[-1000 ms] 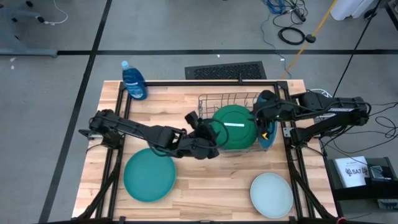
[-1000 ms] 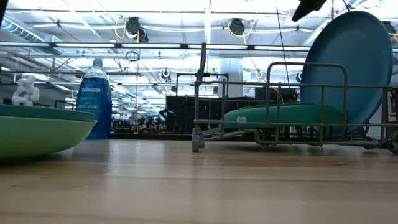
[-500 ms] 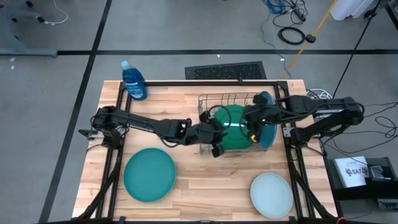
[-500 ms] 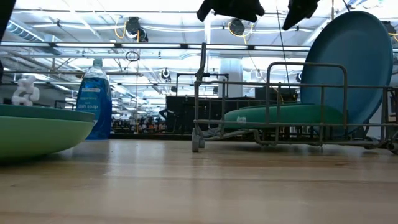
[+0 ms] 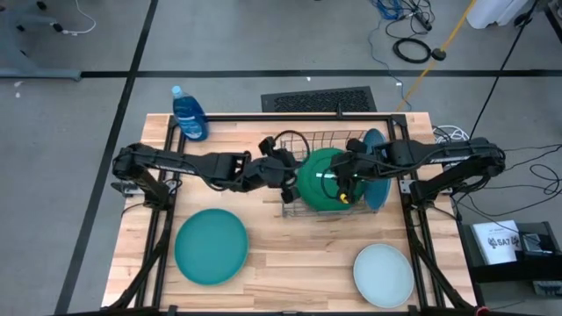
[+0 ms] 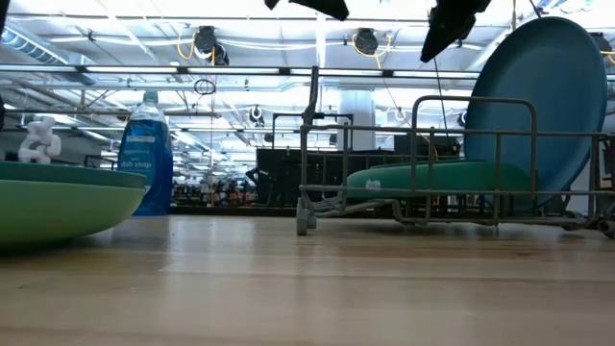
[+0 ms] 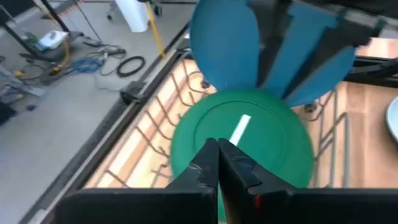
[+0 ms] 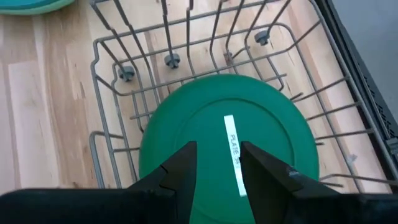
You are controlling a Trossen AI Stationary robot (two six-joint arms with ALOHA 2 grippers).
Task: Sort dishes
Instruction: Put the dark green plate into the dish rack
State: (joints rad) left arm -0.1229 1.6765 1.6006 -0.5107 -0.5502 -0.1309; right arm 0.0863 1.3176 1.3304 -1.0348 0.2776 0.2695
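Note:
A dark green plate lies flat in the grey wire rack, a white label on top. A bright blue plate stands on edge at the rack's right end, leaning on its wires. On the table a teal plate lies near left and a pale mint plate near right. My left gripper hovers shut above the rack's left end. My right gripper hangs open over the green plate, nothing between its fingers. In the low view both grippers are well above the rack.
A blue dish-soap bottle stands at the table's far left corner. The rack's upright wires rise around the green plate. Bare wood lies between the teal and mint plates along the near edge.
My left gripper has moved a little toward the far edge, above the rack's left end, and has shut. My right gripper has moved toward the table's left, out over the green plate, and sunk a little. The plates have stayed put.

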